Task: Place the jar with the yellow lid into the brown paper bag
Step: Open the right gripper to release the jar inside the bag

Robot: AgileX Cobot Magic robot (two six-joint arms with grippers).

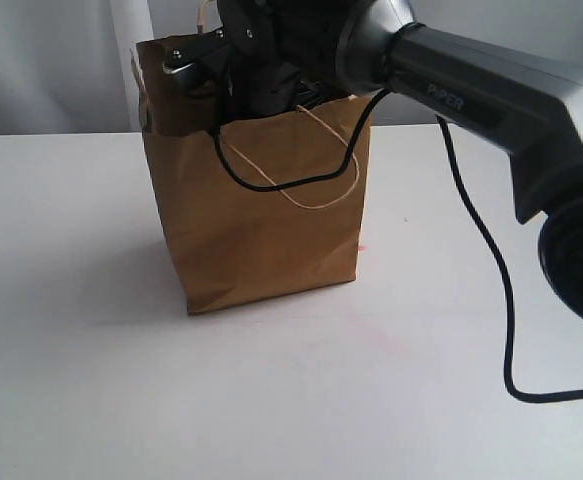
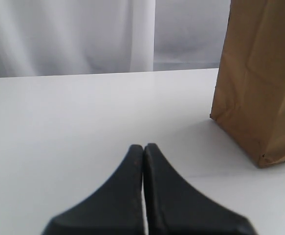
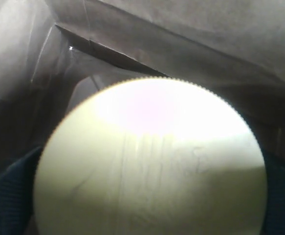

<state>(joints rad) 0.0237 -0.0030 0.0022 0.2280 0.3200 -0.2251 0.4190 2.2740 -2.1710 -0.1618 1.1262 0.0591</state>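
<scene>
The brown paper bag (image 1: pixel 271 210) stands upright on the white table, and its side shows in the left wrist view too (image 2: pixel 259 88). My right gripper (image 1: pixel 263 92) reaches down through the bag's open top, its fingertips hidden inside. In the right wrist view the jar's round yellow lid (image 3: pixel 152 161) fills the picture, washed pale by glare, with the bag's inner walls (image 3: pixel 181 39) around it. Dark fingers (image 3: pixel 5 200) flank the lid on both sides and grip the yellow-lidded jar. The jar's body is hidden. My left gripper (image 2: pixel 143 147) is shut and empty, low over the table, left of the bag.
A black cable (image 1: pixel 271 185) from the right arm (image 1: pixel 491 100) droops across the bag's front, beside a paper-cord handle (image 1: pixel 321 190). More cable loops onto the table (image 1: pixel 511 370) at the right. A white curtain (image 2: pixel 74 34) hangs behind the table.
</scene>
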